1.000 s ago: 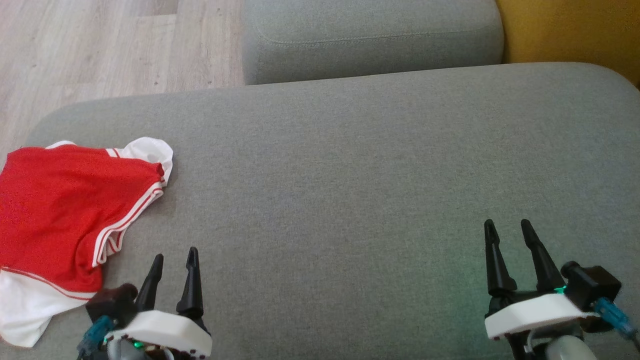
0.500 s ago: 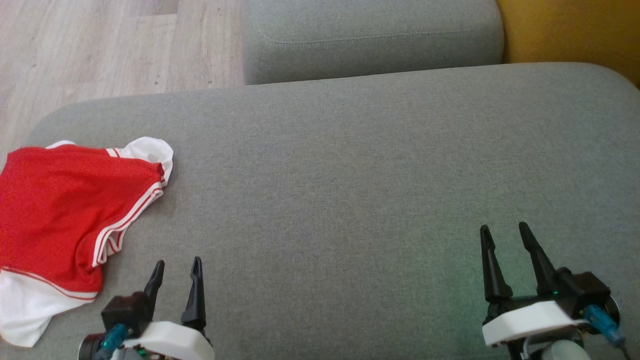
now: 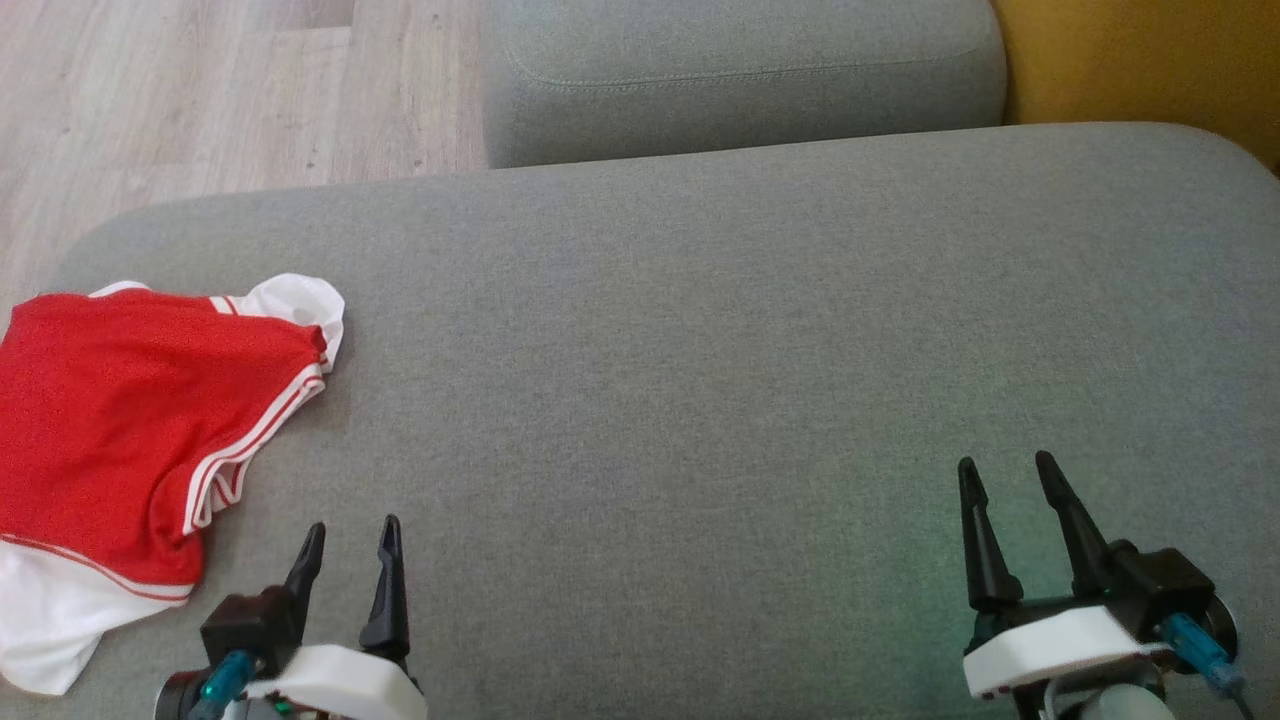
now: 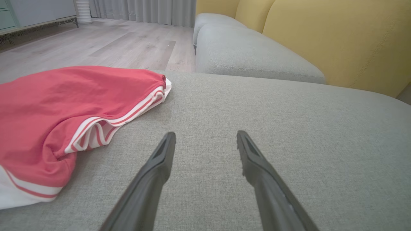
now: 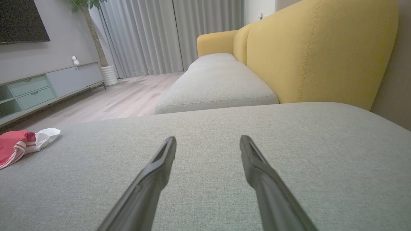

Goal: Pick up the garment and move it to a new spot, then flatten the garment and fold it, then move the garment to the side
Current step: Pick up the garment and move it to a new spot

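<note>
The garment (image 3: pixel 120 430) is red with white stripes and white trim, lying crumpled at the left end of the grey cushion (image 3: pixel 700 350). In the left wrist view the garment (image 4: pixel 57 112) fills the left side, a little apart from the fingers. My left gripper (image 3: pixel 352 527) stands open near the cushion's front edge, just right of the garment, holding nothing. My right gripper (image 3: pixel 1005 464) is open far to the right, empty. The right wrist view has the garment (image 5: pixel 19 144) small at the far left and the right gripper (image 5: pixel 208 138) open over bare cushion.
A second grey cushion (image 3: pixel 740 80) lies behind, with a yellow backrest (image 3: pixel 1140 60) to the right. Wooden floor (image 3: pixel 200 90) runs past the cushion's left end. A low cabinet (image 5: pixel 48 86) and curtains (image 5: pixel 160 35) stand far off.
Both grippers have drawn back a little toward the bottom of the head view. The garment has not moved.
</note>
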Available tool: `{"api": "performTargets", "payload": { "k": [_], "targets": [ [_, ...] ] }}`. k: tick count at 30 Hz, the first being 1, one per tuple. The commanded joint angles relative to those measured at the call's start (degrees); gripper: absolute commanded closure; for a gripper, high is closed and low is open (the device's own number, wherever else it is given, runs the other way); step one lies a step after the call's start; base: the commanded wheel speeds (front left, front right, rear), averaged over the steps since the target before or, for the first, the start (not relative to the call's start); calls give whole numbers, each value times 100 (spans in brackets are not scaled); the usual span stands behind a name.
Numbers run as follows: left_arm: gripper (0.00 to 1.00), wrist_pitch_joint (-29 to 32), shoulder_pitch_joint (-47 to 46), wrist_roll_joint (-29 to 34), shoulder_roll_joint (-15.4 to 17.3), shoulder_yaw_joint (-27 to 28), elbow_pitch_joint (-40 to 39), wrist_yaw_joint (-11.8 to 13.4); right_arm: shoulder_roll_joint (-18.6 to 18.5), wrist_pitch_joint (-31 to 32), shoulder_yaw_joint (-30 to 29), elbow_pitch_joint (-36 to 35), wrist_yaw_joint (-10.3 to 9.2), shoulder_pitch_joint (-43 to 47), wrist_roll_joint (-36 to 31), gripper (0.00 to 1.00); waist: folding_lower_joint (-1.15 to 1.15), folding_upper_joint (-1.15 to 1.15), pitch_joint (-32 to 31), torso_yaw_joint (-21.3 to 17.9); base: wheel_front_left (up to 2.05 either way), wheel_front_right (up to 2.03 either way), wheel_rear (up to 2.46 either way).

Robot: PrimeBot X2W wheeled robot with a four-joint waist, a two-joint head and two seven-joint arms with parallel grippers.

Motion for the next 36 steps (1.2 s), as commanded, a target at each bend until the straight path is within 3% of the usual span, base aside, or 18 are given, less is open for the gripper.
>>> {"api": "performTargets", "payload": {
  "k": [1, 15, 22, 29, 36],
  "targets": [
    [0, -71, -149, -19, 64, 189, -161, 47, -21, -79, 98, -150, 44, -157, 33, 0, 0, 0, -3, 4, 0, 0, 0],
    [0, -71, -185, -49, 64, 168, -138, 39, -15, -79, 98, -134, 44, -145, 13, 0, 0, 0, -11, 155, 0, 0, 0],
    [0, -71, -181, -17, 63, 171, -178, 51, -12, -79, 166, -194, 44, -95, 12, 0, 0, 0, -28, 782, 0, 0, 0],
    [0, -71, -29, -22, 63, 289, -201, 72, -11, -79, 417, -179, 44, -96, 77, 0, 0, 0, -75, 1697, 0, 0, 0],
    [0, -71, 58, -44, 63, 442, -290, 42, -11, -79, 719, -147, 44, -289, 100, 0, 0, 0, 24, 1920, 0, 0, 0]
  ]
}}
